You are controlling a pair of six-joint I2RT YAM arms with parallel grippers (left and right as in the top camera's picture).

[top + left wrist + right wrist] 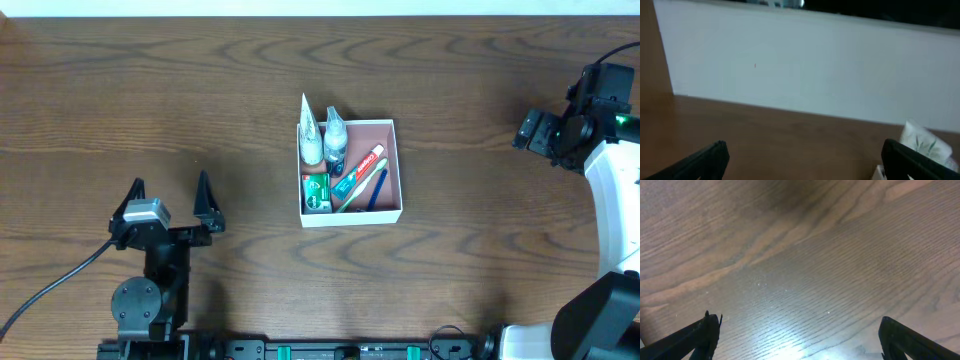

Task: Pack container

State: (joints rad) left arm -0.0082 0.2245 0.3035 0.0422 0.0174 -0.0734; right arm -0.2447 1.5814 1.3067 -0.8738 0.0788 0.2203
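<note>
On the overhead, the container [352, 217] sits just right of centre frame on the table [180, 80], and it looks fully packed to me. Two pale bottles [312, 142] stand in its upper left corner with a green soap box [317, 190] below them, and toothpaste [361, 168] and a toothbrush [376, 188] lie slantwise on the right. I see nothing loose on the wood around it. The left gripper [170, 188] is at lower left, well apart from the container, jaws spread wide and empty. The right gripper [538, 130] is at the far upper right edge, jaws open and empty. On the left wrist view, my fingers [705, 161] poke in at the bottom corners with a wide gap and nothing between them. Beyond them are wood and a white wall [790, 65], and at lower right there is a scrap of a white packet [925, 142] with green print that I can't identify. On the right wrist view, the fingers [700, 332] are spread in the bottom corners over wood, holding nothing, and the container is out of shot. My worry is that the walls look thin and the bottles stand above them. A finger coming in low could catch a wall, shoving the container or tipping a bottle out. With neither wrist camera showing more than a corner of it, I'd be steering by the overhead alone.
</note>
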